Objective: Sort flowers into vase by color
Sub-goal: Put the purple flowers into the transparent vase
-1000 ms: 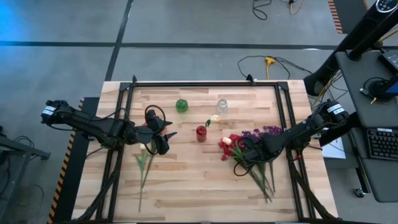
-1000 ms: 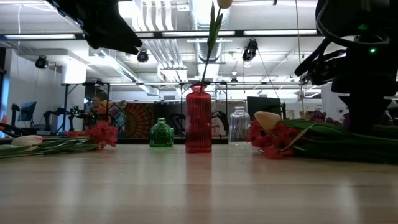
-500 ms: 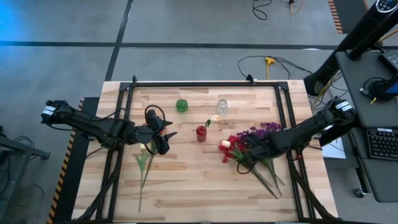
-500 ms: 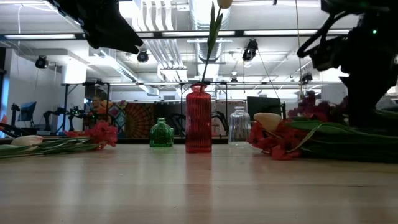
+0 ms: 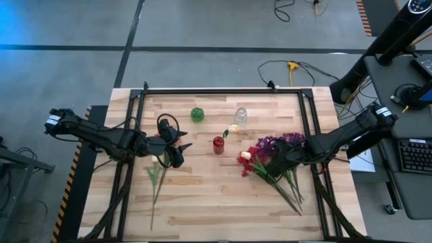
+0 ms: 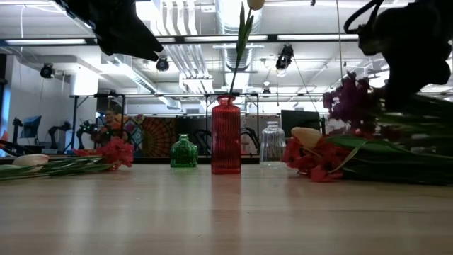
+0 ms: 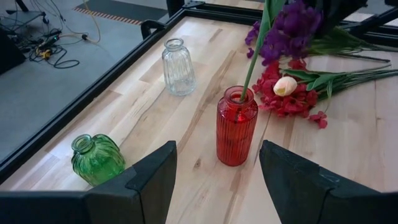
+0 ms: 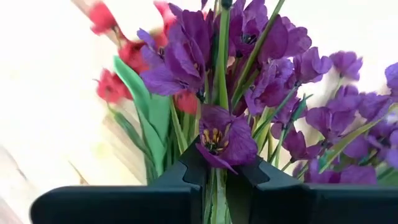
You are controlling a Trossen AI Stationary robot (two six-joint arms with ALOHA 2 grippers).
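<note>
The right gripper (image 8: 221, 180) is closed on the green stems of a purple flower sprig (image 8: 249, 68), its two dark fingers (image 8: 186, 171) pressed in from either side so that the stems run up between them and the purple blossoms spread just beyond the fingertips; in the high view the same gripper (image 5: 291, 157) sits over the right part of the table (image 5: 202, 202), above the loose heap of flowers (image 5: 270, 162), with the purple blossoms (image 5: 270, 145) at the heap's far edge and red ones (image 5: 251, 164) and one cream bud (image 5: 246, 155) toward the table's middle; in the low view the purple sprig (image 6: 350, 99) stands raised above the heap, whose stems lie flat on the wood; the left gripper (image 5: 174, 145) hangs over the left-centre of the table with its fingers (image 7: 146, 180) apart and nothing between them, looking toward the three vases; the red vase (image 5: 218, 144) stands at the table's middle and holds one cream-budded stem (image 6: 241, 35); the green vase (image 5: 197, 114) and the clear vase (image 5: 240, 115) stand behind it, well apart from each other; a second small bunch of flowers (image 5: 156, 177) lies flat near the left gripper; no brand, label or writing can be read on any of these things.
</note>
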